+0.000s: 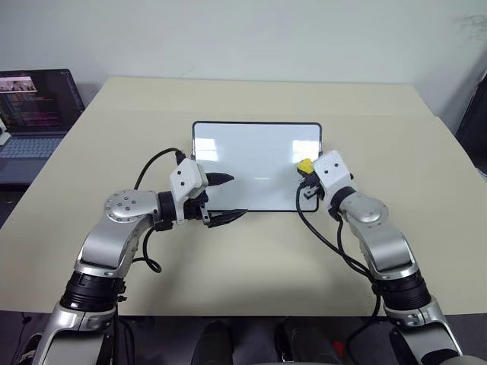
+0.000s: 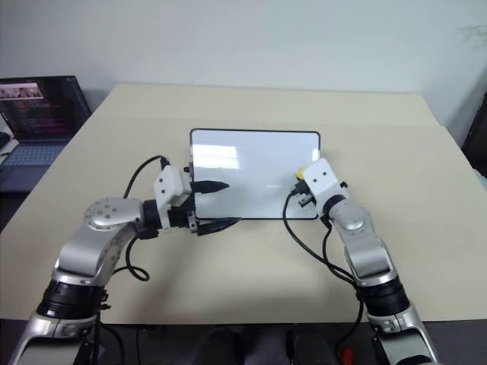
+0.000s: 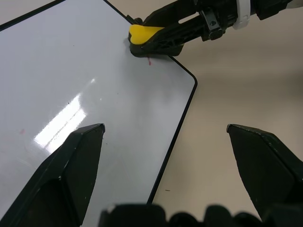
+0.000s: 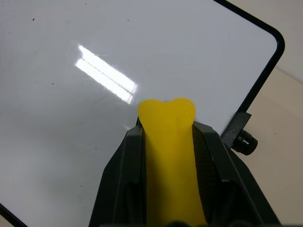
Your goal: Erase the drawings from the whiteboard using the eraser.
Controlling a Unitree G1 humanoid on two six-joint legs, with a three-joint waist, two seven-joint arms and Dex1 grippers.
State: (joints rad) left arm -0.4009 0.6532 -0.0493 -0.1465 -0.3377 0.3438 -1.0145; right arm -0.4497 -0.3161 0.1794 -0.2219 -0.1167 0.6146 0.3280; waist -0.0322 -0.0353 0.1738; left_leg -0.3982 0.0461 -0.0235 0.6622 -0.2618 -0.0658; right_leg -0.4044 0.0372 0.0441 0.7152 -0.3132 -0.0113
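Left wrist view gives the best look at the job: right gripper [image 3: 158, 35] is clamped shut on the yellow eraser [image 3: 142, 33], pressed onto the whiteboard [image 3: 71, 94] close to its right edge, about halfway along it. A thin red tick [image 3: 150, 61] of marker sits just under the eraser, and a faint red speck [image 3: 21, 132] shows further toward the board's left side. Those look like what's left of the drawings; rest of the board reads clean, w/ only ceiling-light glare.

From the head cam, the whiteboard [image 1: 256, 163] lies mid-table on the beige table [image 1: 228, 258], laptop [image 1: 34, 114] well off beyond the board's left side. Left gripper [image 1: 225, 198] has its fingers spread wide, holding nothing, one finger over the board's front left part and the other just off its front edge.

To do this step well, imo: keep the eraser flat on the surface and sweep it back over the red tick w/ steady downward pressure, short overlapping strokes. Don't run off the right edge or catch the frame knob [image 4: 245, 140] beside the eraser. Board is light and glossy, so it could slide; left gripper pressing on the front left part would steady it. Then go for the speck on the left.
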